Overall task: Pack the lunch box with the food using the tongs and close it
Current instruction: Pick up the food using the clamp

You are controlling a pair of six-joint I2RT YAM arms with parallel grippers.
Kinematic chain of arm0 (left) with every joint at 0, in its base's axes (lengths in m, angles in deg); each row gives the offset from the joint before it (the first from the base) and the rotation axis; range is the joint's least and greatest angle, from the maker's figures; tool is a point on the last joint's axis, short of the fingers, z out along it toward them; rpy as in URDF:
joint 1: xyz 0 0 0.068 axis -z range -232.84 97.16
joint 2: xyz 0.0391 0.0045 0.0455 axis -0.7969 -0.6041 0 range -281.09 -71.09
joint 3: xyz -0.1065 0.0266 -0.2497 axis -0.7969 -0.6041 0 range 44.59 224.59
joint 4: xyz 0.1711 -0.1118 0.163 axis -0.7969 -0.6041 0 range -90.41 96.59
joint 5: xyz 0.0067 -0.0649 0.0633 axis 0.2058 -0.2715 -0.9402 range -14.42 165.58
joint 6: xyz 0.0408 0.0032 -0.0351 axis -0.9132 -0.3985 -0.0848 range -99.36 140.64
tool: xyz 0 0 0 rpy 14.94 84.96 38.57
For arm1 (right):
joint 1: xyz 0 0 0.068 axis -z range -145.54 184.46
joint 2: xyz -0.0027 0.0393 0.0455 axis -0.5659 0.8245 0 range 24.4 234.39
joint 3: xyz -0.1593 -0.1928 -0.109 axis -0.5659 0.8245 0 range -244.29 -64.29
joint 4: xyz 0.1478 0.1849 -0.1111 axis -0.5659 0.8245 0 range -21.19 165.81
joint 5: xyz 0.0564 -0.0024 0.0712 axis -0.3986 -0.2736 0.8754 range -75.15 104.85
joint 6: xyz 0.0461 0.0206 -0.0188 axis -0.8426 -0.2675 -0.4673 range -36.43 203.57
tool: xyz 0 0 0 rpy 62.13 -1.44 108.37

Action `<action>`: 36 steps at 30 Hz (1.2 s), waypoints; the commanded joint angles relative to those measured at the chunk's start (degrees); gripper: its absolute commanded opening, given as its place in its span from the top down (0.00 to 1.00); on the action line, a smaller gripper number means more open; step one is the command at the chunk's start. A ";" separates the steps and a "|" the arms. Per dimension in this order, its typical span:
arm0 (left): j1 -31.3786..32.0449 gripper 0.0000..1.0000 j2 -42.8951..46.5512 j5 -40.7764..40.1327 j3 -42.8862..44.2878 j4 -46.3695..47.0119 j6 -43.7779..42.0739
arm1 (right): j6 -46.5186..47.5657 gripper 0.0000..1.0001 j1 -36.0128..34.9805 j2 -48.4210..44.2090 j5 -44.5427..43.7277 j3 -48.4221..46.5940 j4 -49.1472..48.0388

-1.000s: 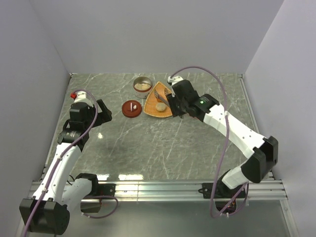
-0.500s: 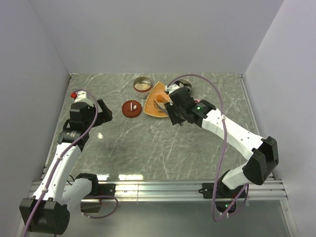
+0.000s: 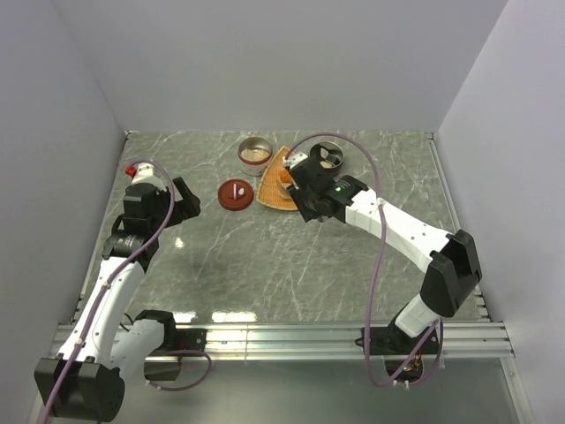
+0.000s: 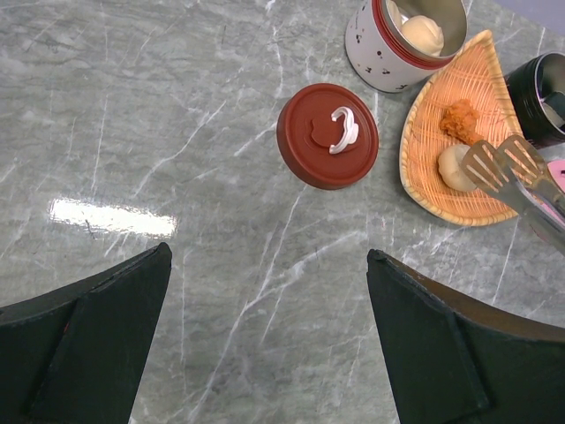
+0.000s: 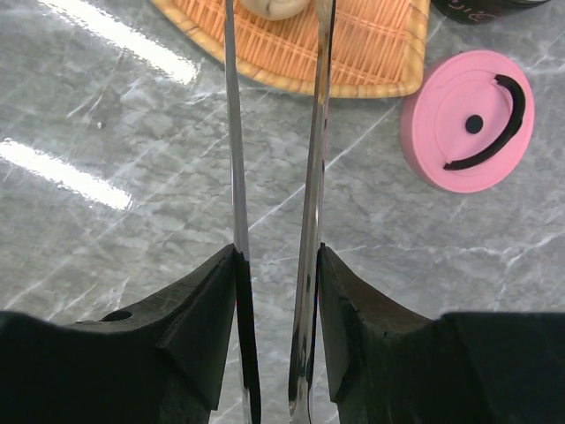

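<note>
1. The right gripper is clamped on the tongs, pressing the 2 thin arms partway toward each other. Their long axis runs from 6 to 12 o'clock in the right wrist view.
2. A pale lump lies on the orange tray, at 12 o'clock from the gripper. It is roughly in line with the gap between the tong arms. In the left wrist view the flat tips sit just beside it, at its 3 o'clock. I cannot tell whether they touch.
3. An orange piece lies on the tray at 12 o'clock of the lump.
4. The lunch box stands open at 11 o'clock of the tray with 2 pale pieces inside. Its red lid lies at 9 o'clock of the tray.
5. The right arm is much the nearer. The left gripper hangs well apart at 9 o'clock, fingers spread wide and empty.
6. Since 1 second ago, the right gripper has swung toward 9 o'clock across the tray, uncovering the black container and hiding the lump from above. The left arm has stayed put.
</note>
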 commanded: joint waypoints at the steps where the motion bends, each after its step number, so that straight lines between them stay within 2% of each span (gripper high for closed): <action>1: 0.17 0.01 0.84 0.36 0.07 1.33 0.15 | 1.43 0.53 -0.81 1.02 -3.37 -2.85 -1.29; 12: 0.17 0.00 1.02 0.44 -0.28 1.50 0.32 | 4.06 0.53 -1.60 2.07 -3.19 -3.02 0.03; 36: 0.08 0.01 1.28 0.62 -0.46 1.86 0.24 | 2.22 0.52 -1.78 5.76 -0.38 -4.87 4.25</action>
